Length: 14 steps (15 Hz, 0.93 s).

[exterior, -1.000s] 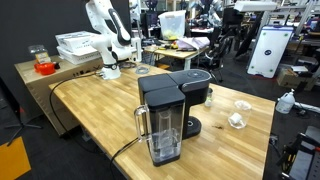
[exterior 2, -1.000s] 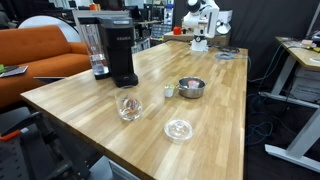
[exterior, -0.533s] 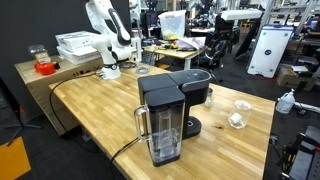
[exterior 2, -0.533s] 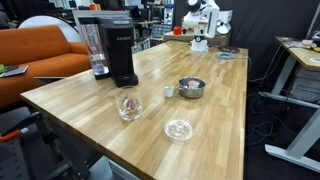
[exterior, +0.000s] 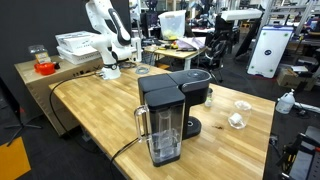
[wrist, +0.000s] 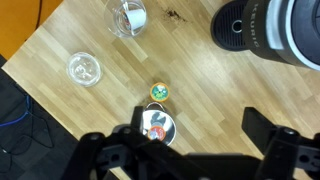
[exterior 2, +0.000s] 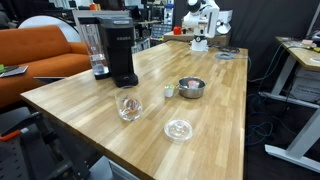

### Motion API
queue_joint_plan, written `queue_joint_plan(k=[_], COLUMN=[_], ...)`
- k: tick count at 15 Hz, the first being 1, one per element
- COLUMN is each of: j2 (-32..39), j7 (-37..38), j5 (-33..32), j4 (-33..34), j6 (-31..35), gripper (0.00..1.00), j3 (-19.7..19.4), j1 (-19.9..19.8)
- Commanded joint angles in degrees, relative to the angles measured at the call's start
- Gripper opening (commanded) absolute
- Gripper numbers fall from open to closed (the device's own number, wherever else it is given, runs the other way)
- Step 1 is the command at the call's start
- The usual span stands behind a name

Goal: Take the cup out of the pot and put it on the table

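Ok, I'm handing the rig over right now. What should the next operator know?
Gripper: open, empty, well above the table, looking down on the pot.
Pot: metal, on the table, apart from the coffee machine. The cup appears to sit inside it; details are too small to tell.
Nearby: a small green-topped item and a glass.
Done: nothing yet.
Left: descend, grip the cup, lift it out, set it on bare wood.

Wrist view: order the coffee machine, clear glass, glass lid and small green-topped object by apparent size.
1. coffee machine, largest, though cropped.
2-3. clear glass and glass lid look alike; the frame cuts the glass off, so unranked.
4. green-topped object, smallest.
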Motion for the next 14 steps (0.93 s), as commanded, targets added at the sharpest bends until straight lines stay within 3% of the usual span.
queue_joint_plan(k=[1,5,13,14], j2=[1.2,5.6,20.6,17.6], j7=[1.2,1.6,-1.5,0.0], j5=[-2.1,-1.6,0.3,-0.4], j4=[1.3,5.7,19.6,15.1], j6=[1.8,3.9,1.5,4.1], gripper=[1.00,1.00,1.00,1.00], j3=[-0.8,-2.8,-6.0,-6.4], j1=[0.4,-0.6,-2.1,-1.1])
